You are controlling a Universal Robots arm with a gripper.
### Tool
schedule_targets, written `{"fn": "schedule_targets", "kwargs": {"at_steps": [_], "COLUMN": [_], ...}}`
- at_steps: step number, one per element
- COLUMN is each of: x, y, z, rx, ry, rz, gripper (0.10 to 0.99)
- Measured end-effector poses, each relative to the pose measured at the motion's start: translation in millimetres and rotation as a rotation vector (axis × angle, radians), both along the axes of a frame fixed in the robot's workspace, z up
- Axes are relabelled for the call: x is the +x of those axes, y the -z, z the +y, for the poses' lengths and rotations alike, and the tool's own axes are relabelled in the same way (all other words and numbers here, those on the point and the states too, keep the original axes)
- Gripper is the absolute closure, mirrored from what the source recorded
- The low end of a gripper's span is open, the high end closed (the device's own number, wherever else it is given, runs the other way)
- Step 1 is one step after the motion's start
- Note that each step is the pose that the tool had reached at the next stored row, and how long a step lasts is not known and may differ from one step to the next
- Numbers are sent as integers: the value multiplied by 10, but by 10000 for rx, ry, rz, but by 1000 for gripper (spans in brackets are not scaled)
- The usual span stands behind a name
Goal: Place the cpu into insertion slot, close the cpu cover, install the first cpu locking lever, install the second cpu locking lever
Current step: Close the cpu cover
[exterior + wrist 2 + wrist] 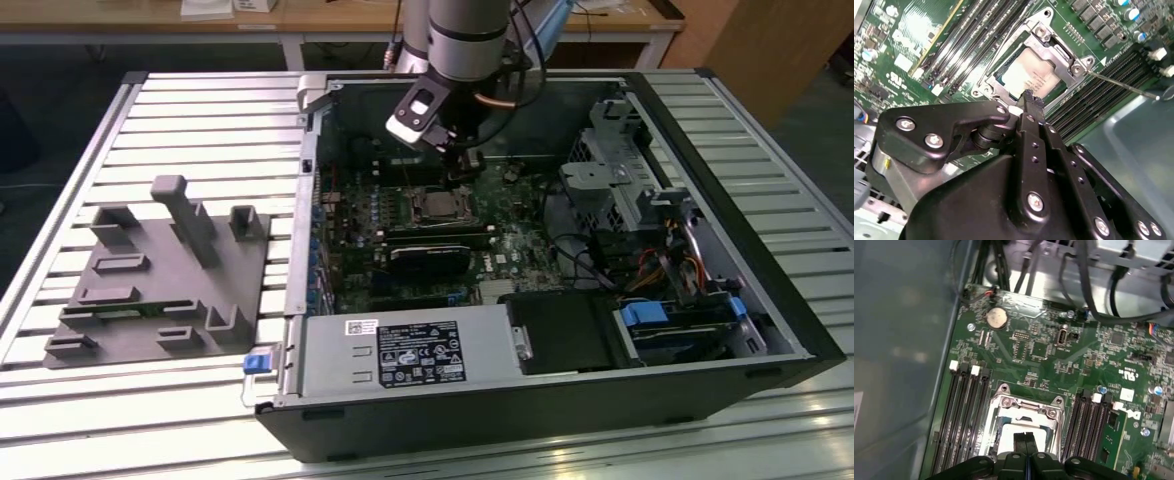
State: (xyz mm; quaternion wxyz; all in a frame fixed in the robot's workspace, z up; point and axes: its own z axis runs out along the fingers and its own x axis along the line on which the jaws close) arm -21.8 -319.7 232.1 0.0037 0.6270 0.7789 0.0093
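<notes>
Above cpu cover (1056, 50), pincer (1030, 98) closed on nothing, blocking part of cpu (1024, 75).

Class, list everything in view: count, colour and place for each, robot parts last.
table: one, silver, under everything.
case: one, black, on the table.
fixture: one, grey, exterior view's left of the case.
power supply: one, silver, case's near side.
board: one, green, in the case.
cpu: one, silver-grey, mid-board.
cover: one, silvery, over the cpu.
levers: two, silvery, one at the cover's corner, one along its opposite side.
arm: one, grey, above the case.
hand: one, black, shut, above the cpu.
</notes>
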Motion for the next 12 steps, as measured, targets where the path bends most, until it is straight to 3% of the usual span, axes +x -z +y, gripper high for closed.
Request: {"fn": "schedule_targets", "kwargs": {"at_steps": [12], "x": [0], "y": [5], "z": [0], "rx": [1], "ry": [-1786], "rz": [0], "gripper": [980]}}
